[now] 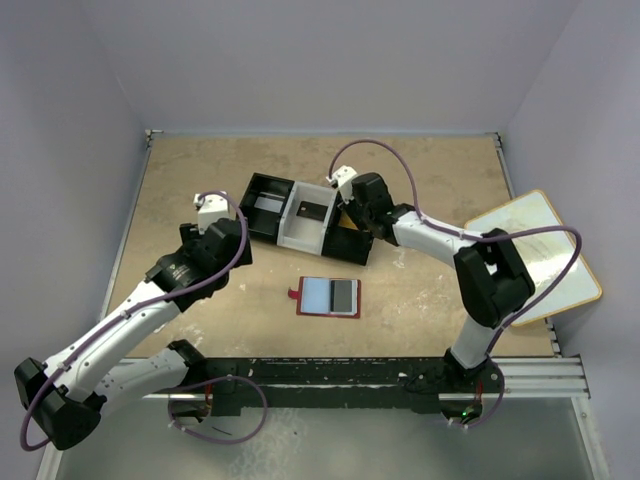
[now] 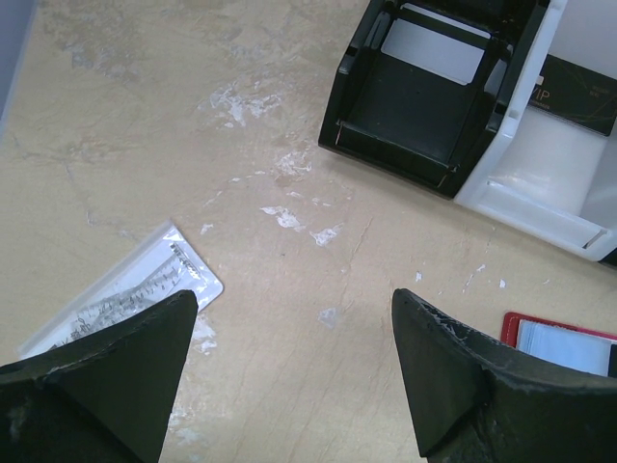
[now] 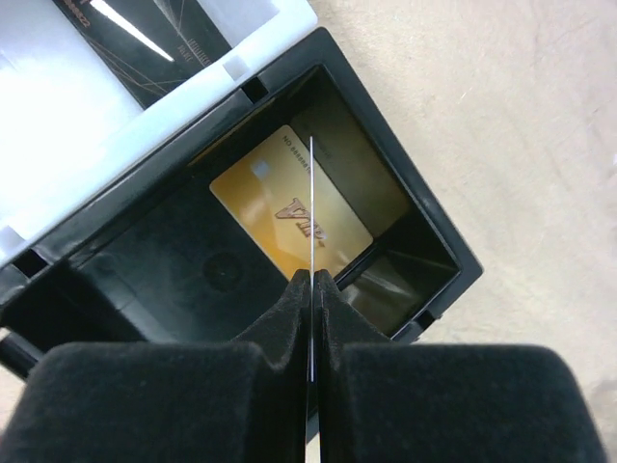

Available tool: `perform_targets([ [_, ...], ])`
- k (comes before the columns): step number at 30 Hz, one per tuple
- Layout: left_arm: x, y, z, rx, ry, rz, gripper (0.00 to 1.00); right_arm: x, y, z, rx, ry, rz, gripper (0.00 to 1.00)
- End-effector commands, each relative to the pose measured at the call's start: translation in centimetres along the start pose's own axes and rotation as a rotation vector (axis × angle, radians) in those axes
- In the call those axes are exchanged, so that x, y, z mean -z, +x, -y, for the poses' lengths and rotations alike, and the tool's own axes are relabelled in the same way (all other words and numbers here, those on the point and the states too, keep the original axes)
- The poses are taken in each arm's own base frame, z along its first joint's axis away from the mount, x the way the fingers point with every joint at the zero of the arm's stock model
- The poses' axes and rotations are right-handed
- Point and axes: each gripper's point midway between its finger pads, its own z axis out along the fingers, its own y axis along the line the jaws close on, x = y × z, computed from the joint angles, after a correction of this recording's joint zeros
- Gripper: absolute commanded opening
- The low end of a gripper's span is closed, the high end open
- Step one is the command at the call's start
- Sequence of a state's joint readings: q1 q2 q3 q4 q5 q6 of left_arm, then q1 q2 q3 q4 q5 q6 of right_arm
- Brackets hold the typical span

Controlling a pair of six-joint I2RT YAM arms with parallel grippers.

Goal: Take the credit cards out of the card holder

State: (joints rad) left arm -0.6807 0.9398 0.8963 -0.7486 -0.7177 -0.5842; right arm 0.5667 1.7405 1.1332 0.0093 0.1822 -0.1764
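Right wrist view: the credit card [image 3: 311, 193] pinched in the right gripper [image 3: 311, 282] shows only its thin edge, and neither face can be seen. Beneath it, a gold card [image 3: 284, 207] in the black compartment of the tray [image 3: 145, 280] is partly covered by the fingers [image 3: 280, 318], its lettering blurred. A black card [image 3: 145, 39] runs off the top edge.

Left wrist view: the card holder [image 2: 569, 347] is cut by the right edge and partly hidden behind a finger [image 2: 453, 376] of the left gripper [image 2: 294, 299]. The plastic packet [image 2: 125, 289] lies partly behind the other finger, its print too small to read.
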Motion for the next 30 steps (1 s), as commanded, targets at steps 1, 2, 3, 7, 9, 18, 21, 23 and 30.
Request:
perform_targets([
  [1,0.5,-1.3,0.0,0.033,0.014,0.046,0.79,0.4,-4.0,1.3,0.229,0.026,0.134,0.0],
  [2,0.4,-1.2,-0.1,0.033,0.014,0.046,0.79,0.4,-4.0,1.2,0.266,0.023,0.142,0.0],
  [3,0.5,-1.2,-0.1,0.033,0.013,0.046,0.79,0.3,-4.0,1.1,0.307,0.027,0.143,0.0],
  [7,0.4,-1.2,-0.1,0.03,0.013,0.045,0.79,-0.8,-3.4,0.6,0.373,0.017,0.096,0.0],
  [9,0.4,-1.2,0.0,0.028,0.013,0.044,0.79,-1.4,-2.7,0.5,0.4,0.02,0.062,0.0],
  [18,0.5,-1.3,0.1,0.029,0.02,0.046,0.79,-2.4,-1.2,1.8,0.494,0.088,-0.003,0.0],
  [21,0.4,-1.3,0.1,0.028,0.021,0.044,0.79,-2.6,-0.9,1.6,0.501,0.074,-0.017,0.02],
  [23,0.4,-1.2,0.1,0.026,0.021,0.043,0.79,-2.9,-0.4,0.3,0.47,0.001,-0.037,0.04],
  [30,0.4,-1.1,0.3,0.022,0.035,0.037,0.79,-4.1,2.0,-1.6,0.399,-0.139,-0.188,0.07],
])
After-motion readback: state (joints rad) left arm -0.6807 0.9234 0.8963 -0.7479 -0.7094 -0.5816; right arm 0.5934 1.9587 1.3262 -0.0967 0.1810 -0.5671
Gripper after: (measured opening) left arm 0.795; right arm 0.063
